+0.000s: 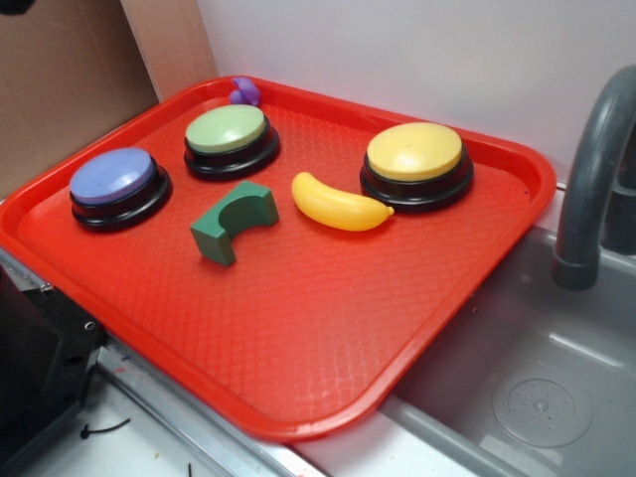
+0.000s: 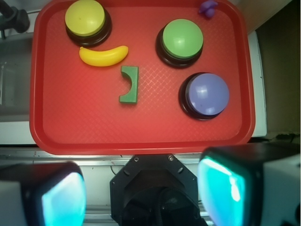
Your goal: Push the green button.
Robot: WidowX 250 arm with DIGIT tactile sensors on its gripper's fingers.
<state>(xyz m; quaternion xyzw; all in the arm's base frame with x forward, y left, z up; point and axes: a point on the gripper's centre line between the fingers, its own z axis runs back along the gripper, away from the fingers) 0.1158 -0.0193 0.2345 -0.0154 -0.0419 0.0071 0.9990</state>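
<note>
Claw (image 2: 141, 193) wide apart, wrist view only; green button (image 1: 228, 130) untouched on tray (image 1: 328, 328).

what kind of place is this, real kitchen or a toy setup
Most likely a toy kitchen set up as a robot test bench: a grey plastic sink with faucet, and a red tray holding a toy banana.

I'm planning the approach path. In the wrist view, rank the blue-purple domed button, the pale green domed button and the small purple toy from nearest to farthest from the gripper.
1. Blue-purple domed button, right side of the red tray, nearest the gripper.
2. Pale green domed button, beyond it, further up.
3. Small purple toy, at the far right corner.
</note>
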